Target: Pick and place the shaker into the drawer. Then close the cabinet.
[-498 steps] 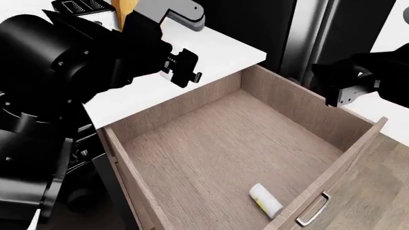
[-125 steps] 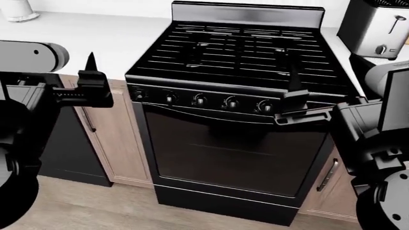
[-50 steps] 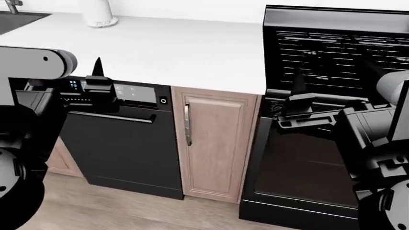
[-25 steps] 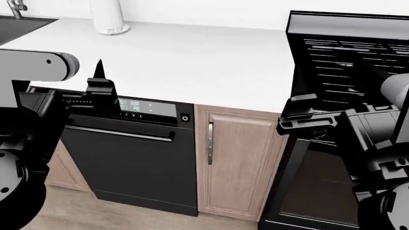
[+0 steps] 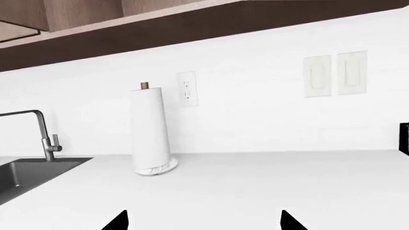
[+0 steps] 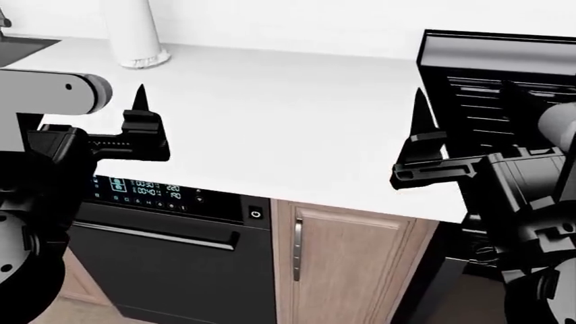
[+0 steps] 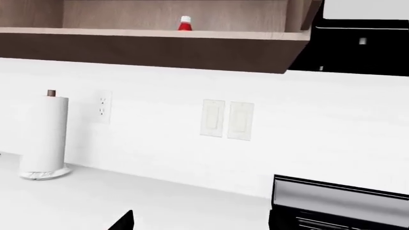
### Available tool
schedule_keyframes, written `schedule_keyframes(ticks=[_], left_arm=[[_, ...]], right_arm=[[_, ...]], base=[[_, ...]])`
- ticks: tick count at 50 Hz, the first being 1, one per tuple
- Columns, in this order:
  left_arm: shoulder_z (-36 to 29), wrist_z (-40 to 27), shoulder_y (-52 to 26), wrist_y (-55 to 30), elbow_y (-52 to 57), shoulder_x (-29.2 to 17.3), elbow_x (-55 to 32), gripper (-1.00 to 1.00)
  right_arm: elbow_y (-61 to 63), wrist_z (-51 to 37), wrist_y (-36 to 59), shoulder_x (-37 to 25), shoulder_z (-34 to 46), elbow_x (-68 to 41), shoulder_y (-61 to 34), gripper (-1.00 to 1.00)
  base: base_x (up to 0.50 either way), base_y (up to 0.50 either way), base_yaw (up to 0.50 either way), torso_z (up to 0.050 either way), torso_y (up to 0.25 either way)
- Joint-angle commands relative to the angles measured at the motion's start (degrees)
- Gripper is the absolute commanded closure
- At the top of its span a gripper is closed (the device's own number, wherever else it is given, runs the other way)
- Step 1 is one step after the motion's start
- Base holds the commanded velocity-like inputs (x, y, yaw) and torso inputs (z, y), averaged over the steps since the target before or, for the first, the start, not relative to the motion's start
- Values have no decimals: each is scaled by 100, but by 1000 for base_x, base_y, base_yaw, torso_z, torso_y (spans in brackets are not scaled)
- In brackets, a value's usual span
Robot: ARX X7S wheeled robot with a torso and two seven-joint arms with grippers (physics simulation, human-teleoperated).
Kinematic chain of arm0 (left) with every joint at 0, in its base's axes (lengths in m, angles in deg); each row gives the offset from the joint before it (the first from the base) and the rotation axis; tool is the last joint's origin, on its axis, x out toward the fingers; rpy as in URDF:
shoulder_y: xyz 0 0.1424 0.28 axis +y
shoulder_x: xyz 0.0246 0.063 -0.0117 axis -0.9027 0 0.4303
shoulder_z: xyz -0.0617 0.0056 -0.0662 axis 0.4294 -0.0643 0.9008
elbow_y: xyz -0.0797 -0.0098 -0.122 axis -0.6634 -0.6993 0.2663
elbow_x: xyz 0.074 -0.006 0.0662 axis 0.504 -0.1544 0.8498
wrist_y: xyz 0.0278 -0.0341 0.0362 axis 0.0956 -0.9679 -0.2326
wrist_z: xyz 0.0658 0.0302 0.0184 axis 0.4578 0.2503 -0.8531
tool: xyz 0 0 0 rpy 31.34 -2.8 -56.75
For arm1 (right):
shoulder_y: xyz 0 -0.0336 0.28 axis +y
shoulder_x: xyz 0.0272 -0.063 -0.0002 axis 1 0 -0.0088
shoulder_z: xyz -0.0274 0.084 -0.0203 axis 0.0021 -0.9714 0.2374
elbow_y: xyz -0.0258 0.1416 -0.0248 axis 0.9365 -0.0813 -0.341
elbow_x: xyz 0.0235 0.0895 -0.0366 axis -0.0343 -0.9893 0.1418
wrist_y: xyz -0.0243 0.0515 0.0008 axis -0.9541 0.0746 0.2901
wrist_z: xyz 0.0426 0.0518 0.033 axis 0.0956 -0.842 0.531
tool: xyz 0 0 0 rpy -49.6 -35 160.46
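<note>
Well, no sign of the shaker in any view, and no sign of the drawer either, so cannot say where it lies or whether it has been put away. The wall cabinet above the counter stands open; lower down, one narrow wood-grain door at lower centre of the head view, shut, with an upright silver handle [image 6: 297, 250], tucked under the white countertop [image 6: 288, 115]. Looking outward: left gripper [image 6: 140, 101] raised at mid-left, right gripper [image 6: 420, 111] at mid-right, both spread wide with nothing between the fingertips, as confirmed from the wrist views. Probably carried high and level like that to clear the counter edge while searching or repositioning, not to reach for anything. Beside the door, a black dishwasher [image 6: 162, 263] at lower left, showing blue digits on its panel [image 6: 135, 190], too small to read for certain. Further out, a black stove [image 6: 504, 88] at the right edge and a paper towel roll [image 6: 131, 34] at upper left. On the back wall, a plain outlet [image 5: 187, 89] and twin switches [image 5: 335, 74], unlabelled. Up on the shelf, a red bottle [image 7: 185, 23] with a whitish cap, no writing legible.
</note>
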Motion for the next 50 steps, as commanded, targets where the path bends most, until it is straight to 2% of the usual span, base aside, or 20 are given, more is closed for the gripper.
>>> schedule_keyframes(ticks=[1, 8, 12, 43, 50], left_arm=[[8, -13, -34, -36, 13, 13, -34, -100], [17, -25, -30, -39, 24, 3, -45, -100], [17, -21, -15, -34, 21, 3, -33, -100], [88, -2, -30, -37, -33, -75, 1, -100], [119, 0, -46, -37, -52, -106, -27, -100]], right_arm=[[-10, -35, 88, -9, 39, -65, -72, -100], [-47, -207, 274, -20, 113, -131, -161, -100], [-6, -156, 75, -29, 5, -94, -28, -100], [-10, -21, 113, 1, 81, -29, -112, -100], [-23, -82, 282, -26, 155, -58, -226, -100]], base=[[334, 60, 0, 0, 10], [69, 12, 0, 0, 0], [0, 0, 0, 0, 0], [0, 0, -500, 0, 0], [-2, -119, 0, 0, 0]])
